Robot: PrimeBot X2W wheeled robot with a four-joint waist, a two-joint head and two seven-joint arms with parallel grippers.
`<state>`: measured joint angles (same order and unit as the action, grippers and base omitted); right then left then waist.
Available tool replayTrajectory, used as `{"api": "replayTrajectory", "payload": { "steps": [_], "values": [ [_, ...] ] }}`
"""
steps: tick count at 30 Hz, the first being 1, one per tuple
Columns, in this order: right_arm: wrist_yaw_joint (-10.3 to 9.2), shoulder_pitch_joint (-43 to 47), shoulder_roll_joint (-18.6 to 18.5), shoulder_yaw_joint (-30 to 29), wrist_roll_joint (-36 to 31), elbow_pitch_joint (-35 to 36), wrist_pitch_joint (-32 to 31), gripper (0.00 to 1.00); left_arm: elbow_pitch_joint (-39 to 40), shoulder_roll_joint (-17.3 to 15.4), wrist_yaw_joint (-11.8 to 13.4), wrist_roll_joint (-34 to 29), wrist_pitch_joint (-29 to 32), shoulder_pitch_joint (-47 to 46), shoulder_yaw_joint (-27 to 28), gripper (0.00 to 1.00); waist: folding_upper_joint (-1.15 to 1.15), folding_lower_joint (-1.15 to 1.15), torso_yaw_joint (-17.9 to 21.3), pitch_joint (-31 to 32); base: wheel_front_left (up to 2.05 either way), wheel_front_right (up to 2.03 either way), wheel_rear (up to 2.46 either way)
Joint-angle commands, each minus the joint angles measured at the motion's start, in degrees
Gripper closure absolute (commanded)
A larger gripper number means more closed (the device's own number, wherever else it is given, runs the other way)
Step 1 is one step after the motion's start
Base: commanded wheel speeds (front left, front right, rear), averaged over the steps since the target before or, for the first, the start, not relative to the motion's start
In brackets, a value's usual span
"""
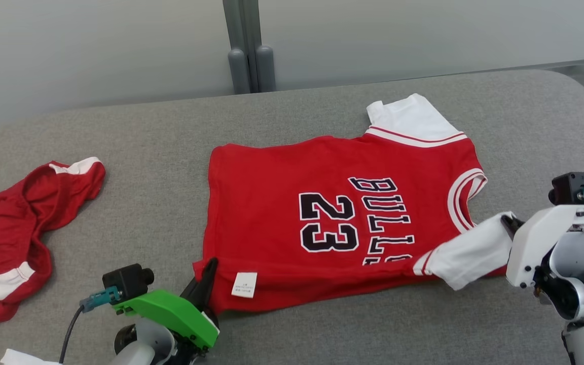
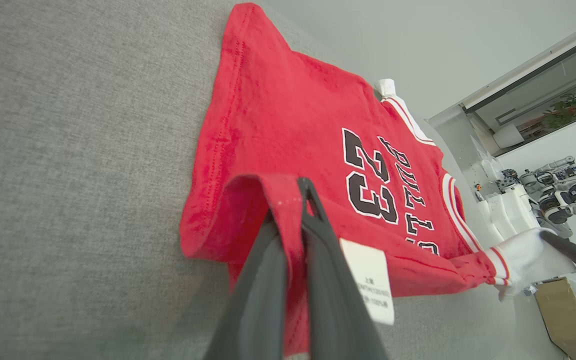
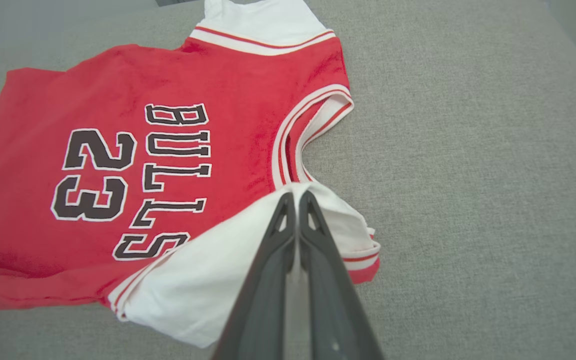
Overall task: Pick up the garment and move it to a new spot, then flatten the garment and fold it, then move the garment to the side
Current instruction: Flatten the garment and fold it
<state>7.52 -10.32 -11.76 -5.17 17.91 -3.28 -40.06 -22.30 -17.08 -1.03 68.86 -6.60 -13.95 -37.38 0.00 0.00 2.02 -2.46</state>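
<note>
The red jersey (image 1: 282, 203) lies across the grey table (image 1: 160, 132), hem (image 1: 214, 203) to the left, collar (image 1: 467, 200) to the right. The left gripper (image 1: 210, 268) pinches its near hem corner and the right gripper (image 1: 508, 221) its near white sleeve (image 1: 467, 256), so the far edge lies straight ahead of both.

Illegibly small print, label (image 1: 244, 284) of garment (image 1: 271, 203)
</note>
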Motion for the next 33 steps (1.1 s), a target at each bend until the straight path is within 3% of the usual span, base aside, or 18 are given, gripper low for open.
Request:
{"api": "replayTrajectory", "payload": {
  "steps": [1,9,17,18,19,20,28,33],
  "values": [
    [-0.06,-2.23,-0.01,0.19,-0.4,-1.57,2.01,1.0,-1.18,0.63,0.41,-0.26,-0.44,-1.76,0.23,1.0,0.0,0.0,-0.19,-1.18,0.0,0.0,0.0],
    [-0.06,-9.88,0.33,2.31,-2.29,-10.92,8.88,1.0,-7.27,3.0,0.66,-1.12,-1.62,-6.9,0.77,1.0,0.0,0.0,-0.58,-4.05,0.0,0.0,0.0],
    [-0.06,-14.38,0.81,3.32,-2.72,-16.55,13.6,1.0,-12.27,4.41,-0.99,-2.02,-2.64,-10.1,0.59,0.99,0.0,0.0,-1.01,-5.79,0.0,0.0,0.0],
    [-0.06,-14.81,0.95,3.6,-2.5,-16.82,14.27,0.7,-12.62,4.56,-1.25,-1.99,-2.73,-10.35,0.54,0.65,0.0,0.0,-1.05,-5.84,0.0,0.0,0.0],
    [-0.06,-15.17,1.1,3.62,-1.93,-17.46,15.06,0.43,-12.98,4.62,-1.57,-2.11,-3.14,-10.67,0.62,0.19,0.0,0.0,-1.06,-5.88,0.0,0.0,0.0],
    [-0.06,-15.49,1.08,3.58,-1.99,-17.86,16.06,0.0,-13.4,4.66,-1.61,-2.27,-3.58,-10.9,0.71,0.0,0.0,0.0,-1.05,-5.88,0.0,0.0,0.0],
    [-0.07,-17.73,1.42,5.13,-0.64,-19.05,27.02,0.0,-15.89,4.94,-2.72,-4.16,-6.56,-11.49,0.93,0.0,0.0,0.0,-0.67,-4.2,0.0,0.0,0.0],
    [-0.07,-15.33,0.38,4.6,0.25,-18.82,28.83,0.0,-14.21,2.95,-1.3,-8.86,-8.38,-9.32,2.03,0.0,0.0,0.0,-0.43,-2.35,0.0,0.0,0.0]
  ]
}}
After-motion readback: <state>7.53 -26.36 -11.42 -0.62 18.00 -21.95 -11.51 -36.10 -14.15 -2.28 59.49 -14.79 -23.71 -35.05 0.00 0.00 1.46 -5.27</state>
